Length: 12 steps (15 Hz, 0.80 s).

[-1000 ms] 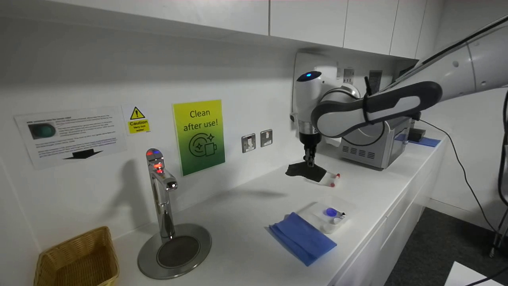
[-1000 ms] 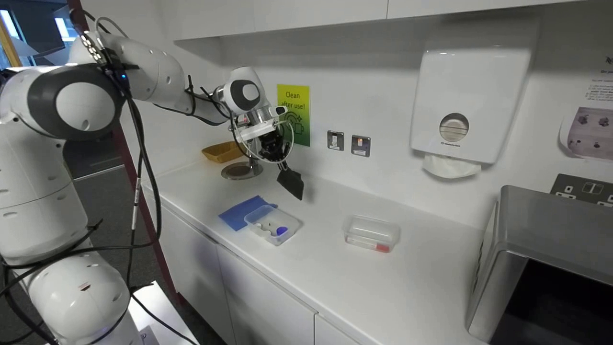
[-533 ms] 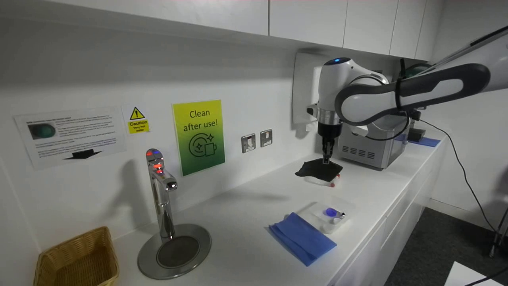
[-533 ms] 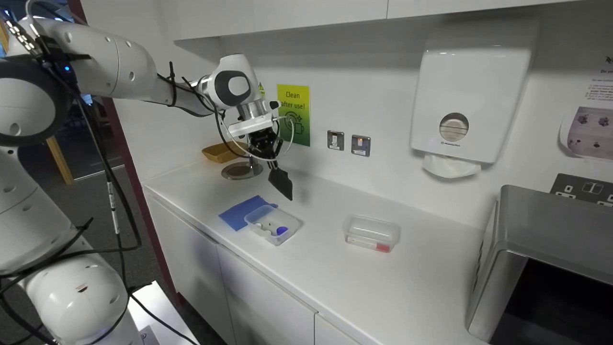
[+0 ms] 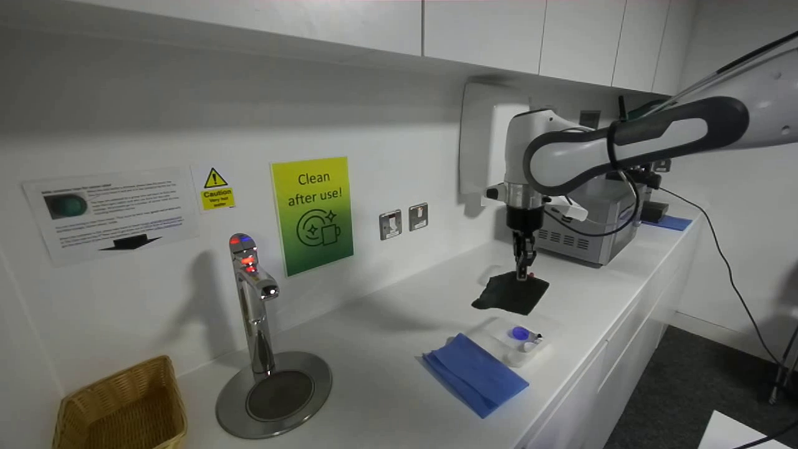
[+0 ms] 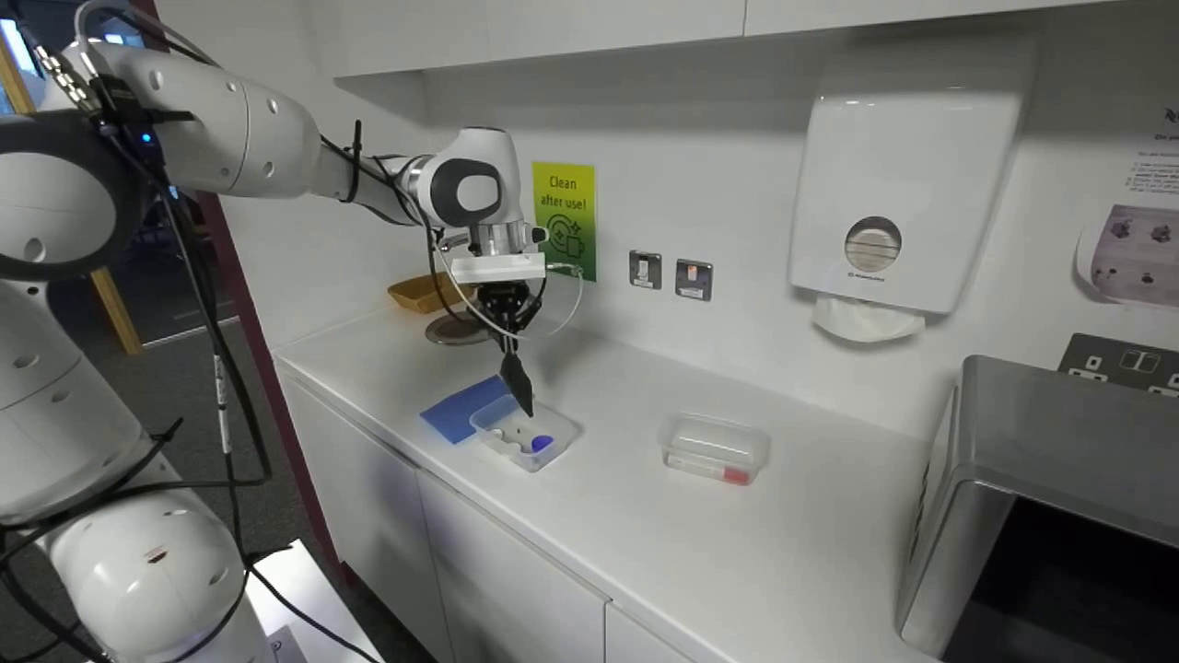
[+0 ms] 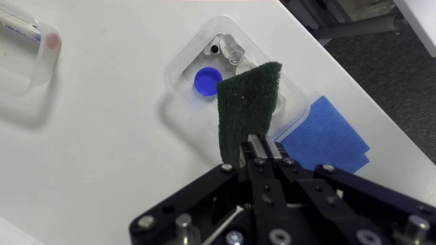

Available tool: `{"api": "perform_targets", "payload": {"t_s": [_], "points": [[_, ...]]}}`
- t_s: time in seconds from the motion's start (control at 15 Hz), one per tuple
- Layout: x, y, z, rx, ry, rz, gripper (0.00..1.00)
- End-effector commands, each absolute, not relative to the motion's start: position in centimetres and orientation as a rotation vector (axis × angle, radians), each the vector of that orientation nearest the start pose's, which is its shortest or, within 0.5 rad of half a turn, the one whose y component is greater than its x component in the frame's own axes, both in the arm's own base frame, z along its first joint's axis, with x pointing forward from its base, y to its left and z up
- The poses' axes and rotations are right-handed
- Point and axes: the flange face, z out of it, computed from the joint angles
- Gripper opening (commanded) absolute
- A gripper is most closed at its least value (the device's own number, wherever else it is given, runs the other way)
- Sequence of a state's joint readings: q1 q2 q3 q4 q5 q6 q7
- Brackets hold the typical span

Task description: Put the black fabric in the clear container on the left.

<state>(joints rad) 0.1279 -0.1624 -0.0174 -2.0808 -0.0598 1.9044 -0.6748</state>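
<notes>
My gripper [image 7: 261, 137] is shut on the black fabric [image 7: 247, 105], a thin square piece that looks dark green-black up close. The fabric also shows in both exterior views [image 5: 511, 293] [image 6: 518, 382], held up off the counter and hanging tilted from the fingertips. The clear container [image 6: 555, 425] is a low see-through tub with a blue cap [image 7: 208, 81] and several small clear and white pieces inside. In the wrist view the fabric covers part of this container [image 7: 184, 52]. In an exterior view the fabric's lower corner overlaps the container's far side, held above it.
A folded blue cloth [image 5: 475, 374] lies against the container. A further clear tub [image 6: 714, 447] with red-capped pens stands apart on the counter. A tap [image 5: 252, 305], a wicker basket [image 5: 121, 405] and a grey microwave [image 6: 1041, 488] stand around. The counter's front edge [image 7: 344, 71] is close to the container.
The gripper has moved with the black fabric toward the clear container, and over the last half second it has come lower. The wrist stands more upright. The containers and blue cloth have not moved.
</notes>
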Motion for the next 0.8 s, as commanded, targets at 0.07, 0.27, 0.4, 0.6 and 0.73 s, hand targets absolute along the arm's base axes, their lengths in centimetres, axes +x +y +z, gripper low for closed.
{"api": "perform_targets", "payload": {"t_s": [0.07, 0.27, 0.4, 0.6, 0.73], "points": [[50.16, 4.03, 49.40, -2.881, -1.263, 0.135, 0.01], [50.19, 3.74, 49.23, -2.878, -1.246, 0.161, 0.01], [50.18, 3.71, 49.25, -2.869, -1.245, 0.176, 0.01], [49.97, 3.68, 49.15, -2.823, -1.259, 0.192, 0.01], [49.61, 3.44, 49.15, -2.798, -1.263, 0.215, 0.01]]}}
